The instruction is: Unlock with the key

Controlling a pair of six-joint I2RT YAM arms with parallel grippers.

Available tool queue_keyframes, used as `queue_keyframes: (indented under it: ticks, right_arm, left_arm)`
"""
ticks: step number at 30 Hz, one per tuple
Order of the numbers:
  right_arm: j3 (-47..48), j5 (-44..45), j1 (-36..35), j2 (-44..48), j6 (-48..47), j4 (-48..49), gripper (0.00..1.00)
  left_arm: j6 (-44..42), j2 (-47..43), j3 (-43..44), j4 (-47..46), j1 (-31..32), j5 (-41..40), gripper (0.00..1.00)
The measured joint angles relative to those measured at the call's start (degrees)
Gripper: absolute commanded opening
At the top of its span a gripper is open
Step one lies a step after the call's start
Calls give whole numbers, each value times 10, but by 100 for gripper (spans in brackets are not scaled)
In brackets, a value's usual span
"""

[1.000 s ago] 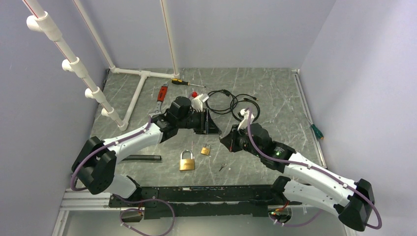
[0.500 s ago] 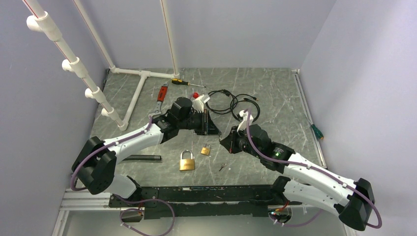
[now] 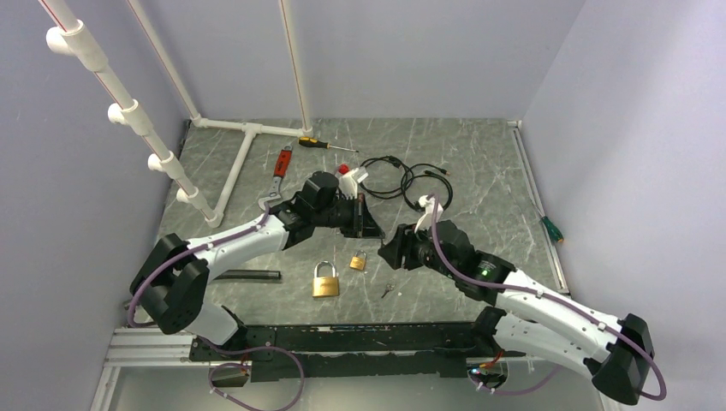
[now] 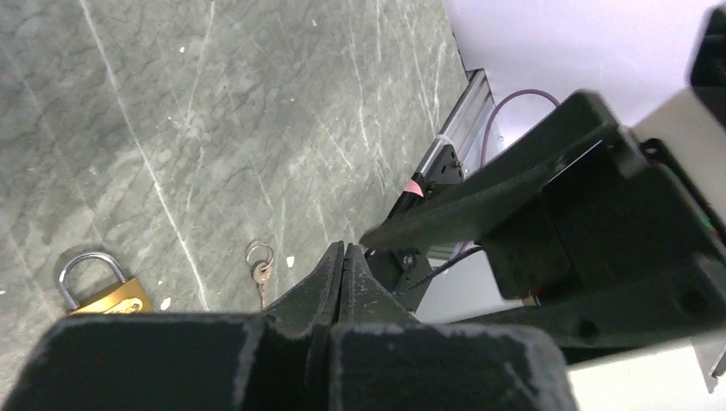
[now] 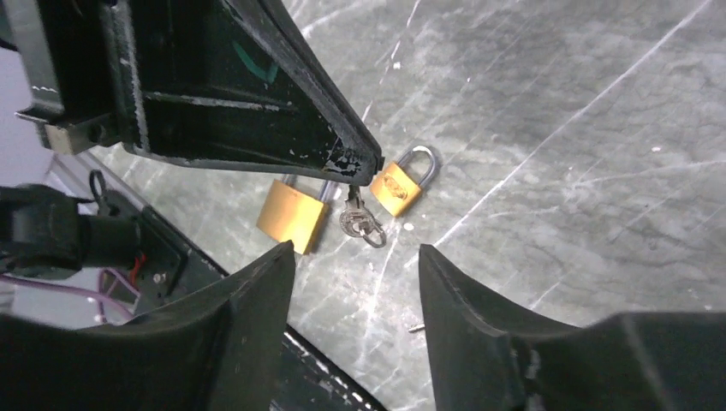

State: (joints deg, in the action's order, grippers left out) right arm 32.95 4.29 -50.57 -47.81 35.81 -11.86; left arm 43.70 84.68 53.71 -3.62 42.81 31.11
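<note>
Two brass padlocks lie on the marble table, a large one point(image 3: 324, 281) point(image 5: 295, 212) and a small one point(image 3: 358, 259) point(image 5: 401, 187). My left gripper point(image 3: 373, 230) point(image 4: 342, 248) point(image 5: 377, 163) hovers above them, shut on a key point(image 5: 355, 214) pinched at its tip; the key's head and ring dangle below. My right gripper point(image 3: 388, 248) point(image 5: 356, 250) faces it from just to the right, open, with nothing between its fingers. A second key point(image 3: 387, 291) point(image 4: 259, 272) with a ring lies on the table. The left wrist view also catches one padlock point(image 4: 98, 287).
Black cables point(image 3: 402, 175), a screwdriver point(image 3: 325, 144), a red-handled wrench point(image 3: 281, 167) and a red-and-white object point(image 3: 347, 171) lie behind the arms. White pipes point(image 3: 244, 154) run at the back left. A black bar point(image 3: 246, 275) lies at the near left, a green-handled tool point(image 3: 550, 229) at the right edge.
My left gripper has closed on the key. My right gripper, shut before, has opened and let go of it. Both arms stayed almost in place.
</note>
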Motion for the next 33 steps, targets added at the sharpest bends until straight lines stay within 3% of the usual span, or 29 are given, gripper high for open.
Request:
queue_keyframes:
  ticks: [6,14,24,33]
  right_arm:
    - [-22,10,0,59,-19,31,68]
    - [-118,-35,0,210,-64,198,67]
    - [-59,-149,0,169,-105,307,55]
    - [-46,-160,0,157,-112,371,47]
  left_arm:
    - [-47,-35,3,36,0,-31,0]
    - [-172,-139,58,82,0,-30,0]
    - [-212,-169,112,72,0,53,0]
    - [-214,-191,113,47,0,89,0]
